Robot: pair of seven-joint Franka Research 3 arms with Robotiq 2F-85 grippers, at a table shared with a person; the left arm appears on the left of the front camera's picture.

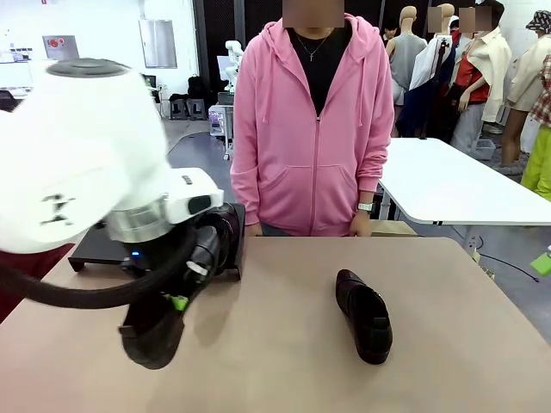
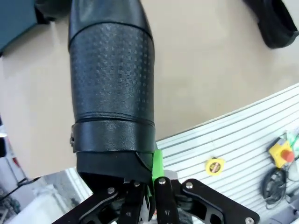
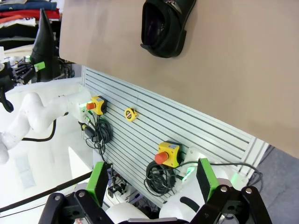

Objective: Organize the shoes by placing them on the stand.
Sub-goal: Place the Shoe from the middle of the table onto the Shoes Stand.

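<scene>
Left gripper: you have it clamped shut on a shoe. The grip is at the heel end, with one green pad pressed against the heel's edge. In the left wrist view the textured upper faces the camera and the toe points away from the fingers. From the front, the held shoe hangs tilted below the wrist, low over the table. You cannot tell whether it touches the top.

Stand: a flat black platform just beyond the left gripper, towards the far edge of the table. A dark rounded shape sits on the end nearest the gripper. It is mostly hidden by the wrist, so you cannot tell what it is.

Second shoe: it lies flat on the table well off to the left gripper's right. It is apart from the stand and from both grippers.

Right gripper: the jaws stand wide with nothing between the green pads. It hangs back off the near table edge, over a slatted panel that carries a yellow tape measure and yellow stop buttons. The second shoe lies ahead of its fingers, just past the table edge.

Person: a pink hoodie, standing at the far edge beyond both grippers, with hands down at the table's rim.
</scene>
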